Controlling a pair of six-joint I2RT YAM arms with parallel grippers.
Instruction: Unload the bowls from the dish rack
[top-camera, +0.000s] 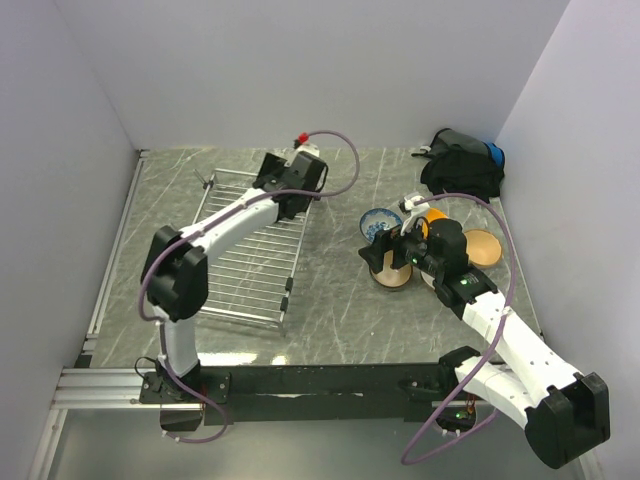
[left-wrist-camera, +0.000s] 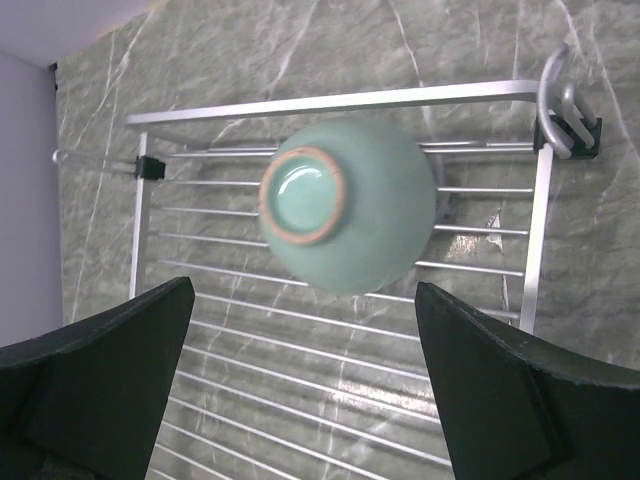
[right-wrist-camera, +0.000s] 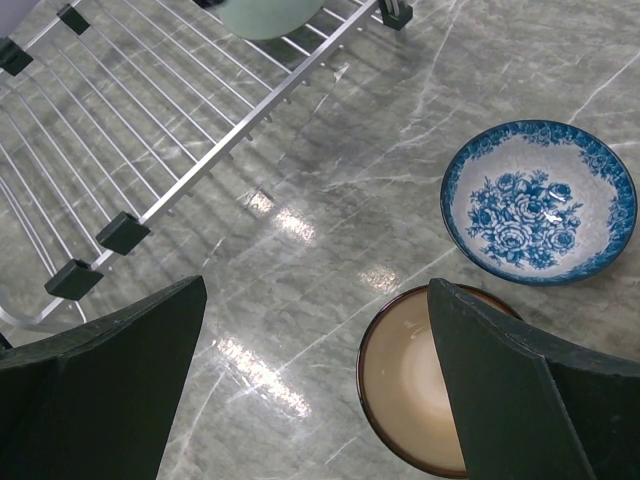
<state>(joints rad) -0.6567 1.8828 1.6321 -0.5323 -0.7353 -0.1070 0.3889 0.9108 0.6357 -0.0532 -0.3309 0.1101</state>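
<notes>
The silver wire dish rack (top-camera: 250, 270) lies left of centre. One pale green bowl (left-wrist-camera: 345, 205) sits upside down on it near its far rim (left-wrist-camera: 340, 100); my left arm hides it from above. My left gripper (top-camera: 292, 188) hovers over that bowl, open and empty (left-wrist-camera: 305, 380). On the table right of the rack stand a white bowl with blue pattern (top-camera: 378, 222), a dark-rimmed tan bowl (right-wrist-camera: 410, 385), an orange bowl (top-camera: 435, 215) and a tan bowl (top-camera: 480, 247). My right gripper (top-camera: 385, 255) is open and empty above the dark-rimmed bowl (right-wrist-camera: 315, 390).
A black bag (top-camera: 462, 165) lies at the far right corner. White walls close in the table on the left, back and right. The rack's near corner (right-wrist-camera: 100, 250) and the green bowl's edge (right-wrist-camera: 265, 15) show in the right wrist view.
</notes>
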